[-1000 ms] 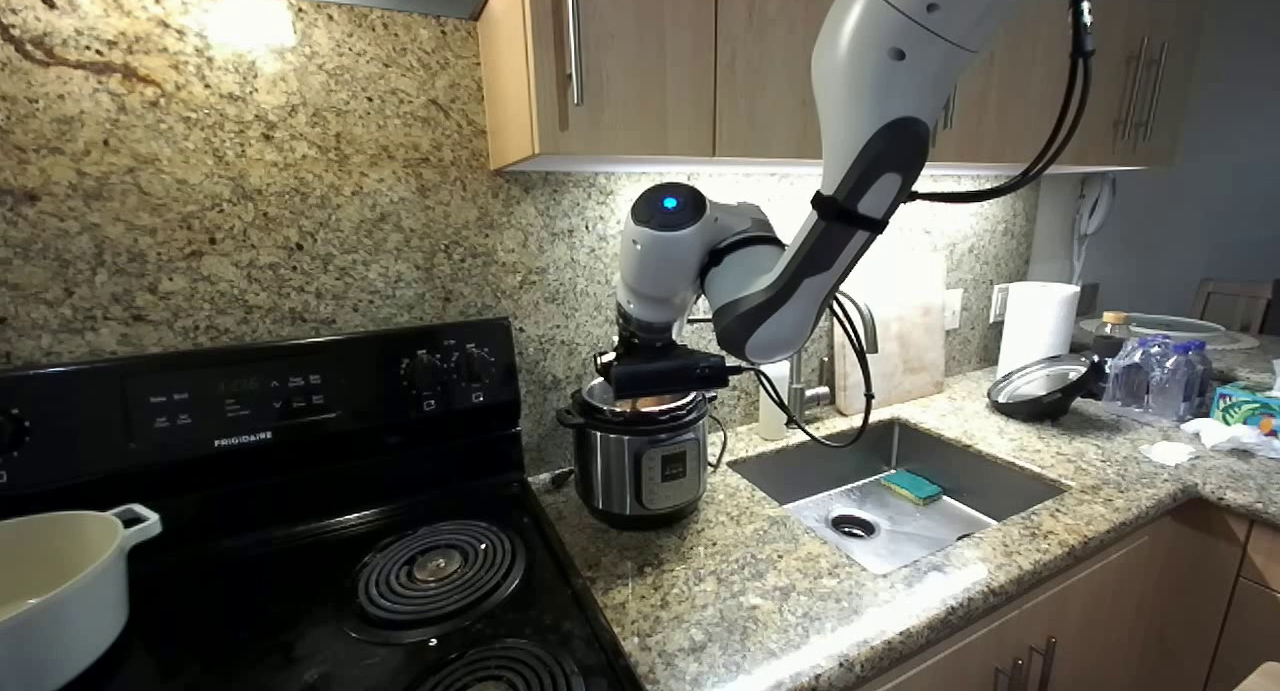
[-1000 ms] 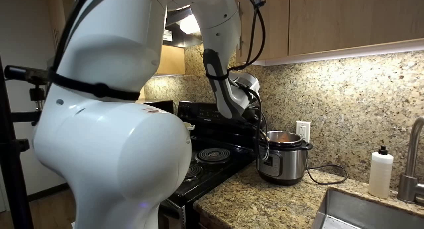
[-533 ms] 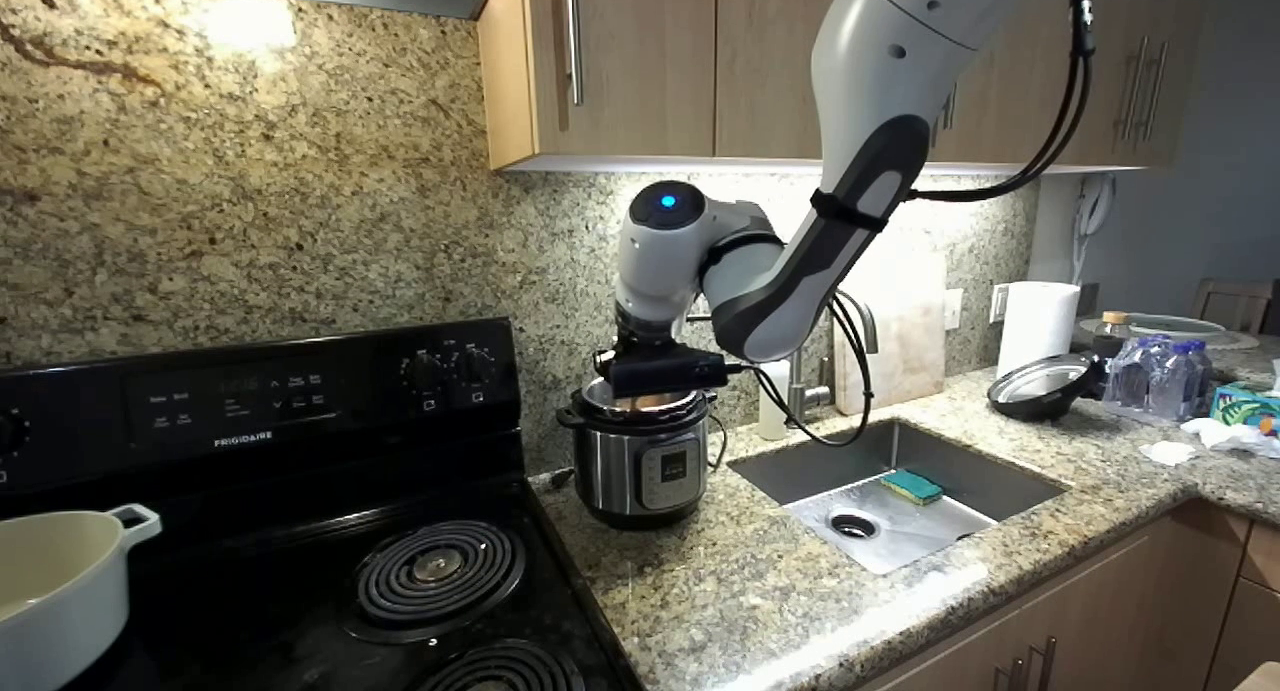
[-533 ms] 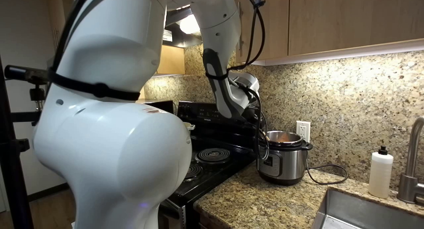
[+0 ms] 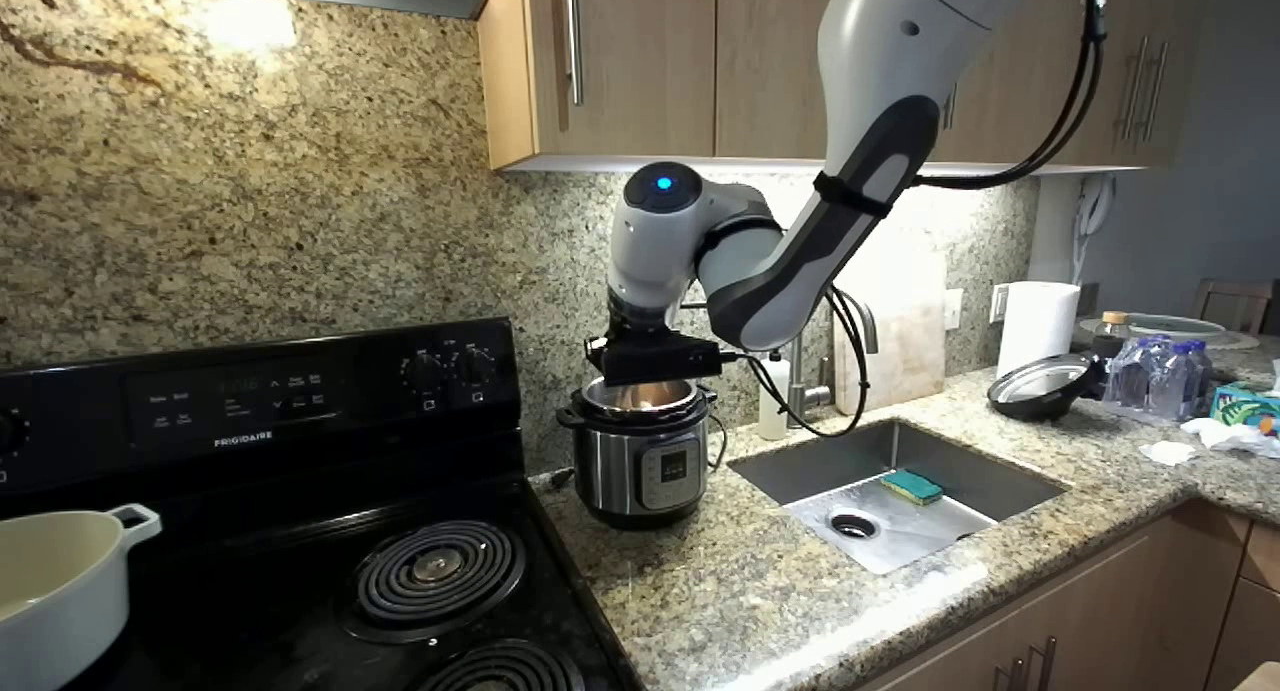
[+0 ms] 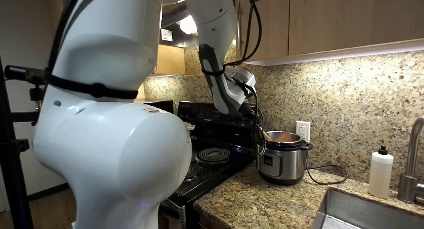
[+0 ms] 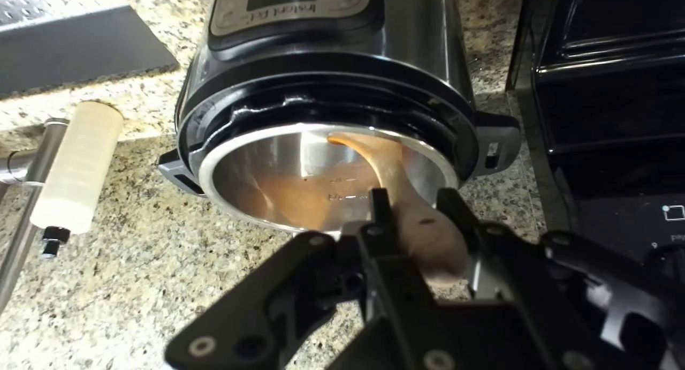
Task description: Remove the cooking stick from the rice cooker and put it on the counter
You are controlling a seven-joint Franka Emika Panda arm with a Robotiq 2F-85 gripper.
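Note:
The cooking stick (image 7: 428, 236) is light brown wood with a wide rounded end and a dark mark on it. In the wrist view that end lies between the fingers of my gripper (image 7: 416, 196), which is shut on it. The lower part runs down into the rice cooker (image 7: 415, 35), inside its steel rim. The stick (image 6: 266, 135) also shows slanting out of the cooker (image 6: 293, 161) in an exterior view. My fingers are hidden in both exterior views. The cooker (image 5: 640, 471) stands upright on the granite counter (image 5: 720, 591), with the stick's orange reflection inside the pot.
The black stove (image 5: 300, 581) with coil burners adjoins the counter; a white pot (image 5: 60, 591) sits on it. A steel sink (image 5: 890, 541) holds a green sponge (image 5: 912, 487). A soap bottle (image 6: 381, 172) and faucet (image 6: 412, 152) stand behind the sink. Wooden cabinets (image 5: 620, 71) hang above.
The arm and gripper have risen a little and shifted slightly toward the stove. More of the stick now shows above the cooker's rim. The cooker has not moved.

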